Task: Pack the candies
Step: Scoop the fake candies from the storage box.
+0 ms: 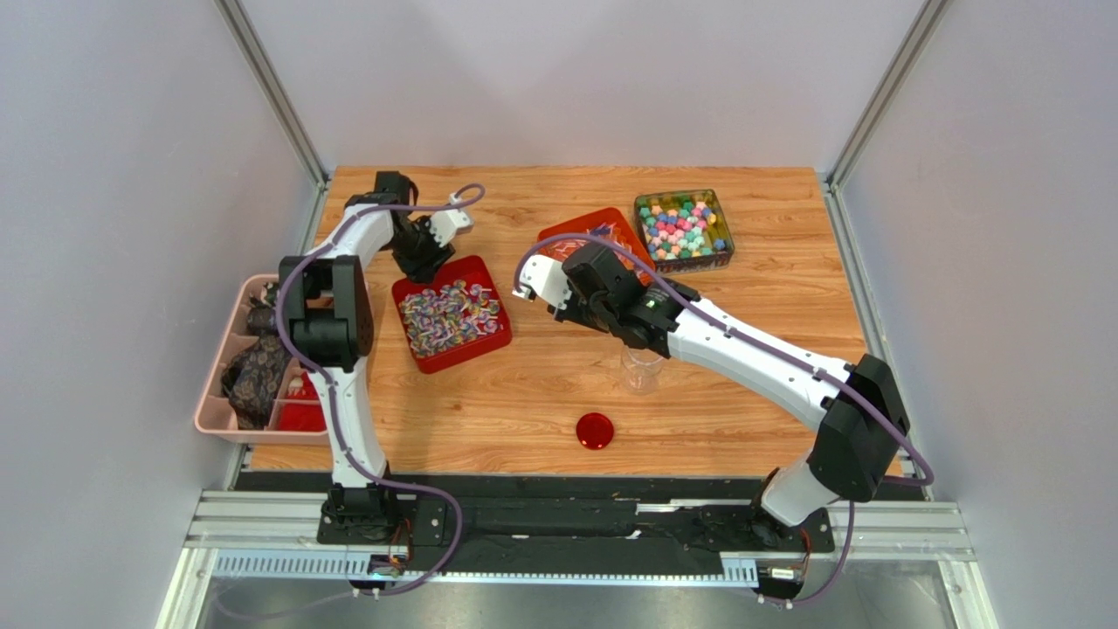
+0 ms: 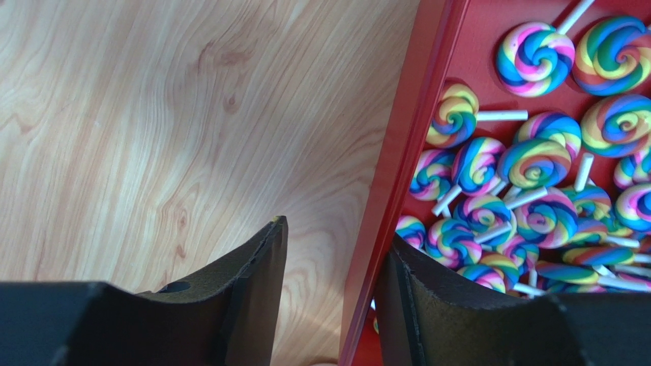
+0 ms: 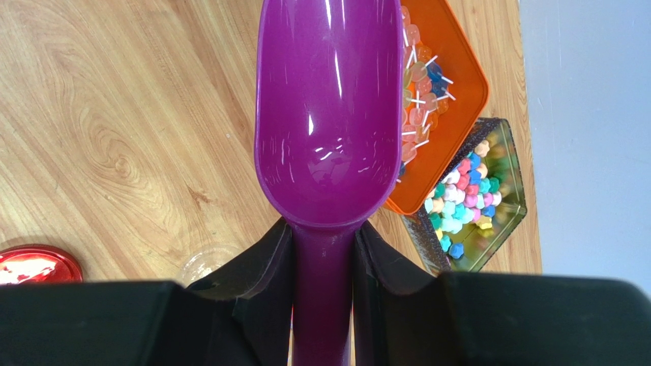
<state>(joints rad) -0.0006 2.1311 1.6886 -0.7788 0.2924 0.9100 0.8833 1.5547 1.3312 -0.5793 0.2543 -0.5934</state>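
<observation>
The swirl lollipops (image 2: 535,164), glossy rainbow spirals on white sticks, lie heaped in a square red tray (image 2: 397,152) at the left middle of the wooden table (image 1: 735,380). Farther back and to the right, translucent stick candies (image 3: 416,114) fill an orange tray (image 3: 458,99). Just beside it, small faceted pastel candies (image 3: 462,198) sit in a dark glittery tin (image 3: 504,221).

The left gripper (image 2: 336,232) stands partly open astride the red tray's wall, one black finger over bare wood and the other inside against the lollipops. The gap is wider than the wall, and it grips nothing. The right gripper (image 3: 323,229) is clamped on the handle of a shiny purple plastic scoop (image 3: 328,107), whose empty bowl points toward the orange tray.

The left arm is folded high, its wrist tipped down at the tray's far left corner. The right arm stretches diagonally leftward, well above a clear cup (image 1: 639,371). A round red lid (image 1: 595,430) lies near the cup, on its near side.
</observation>
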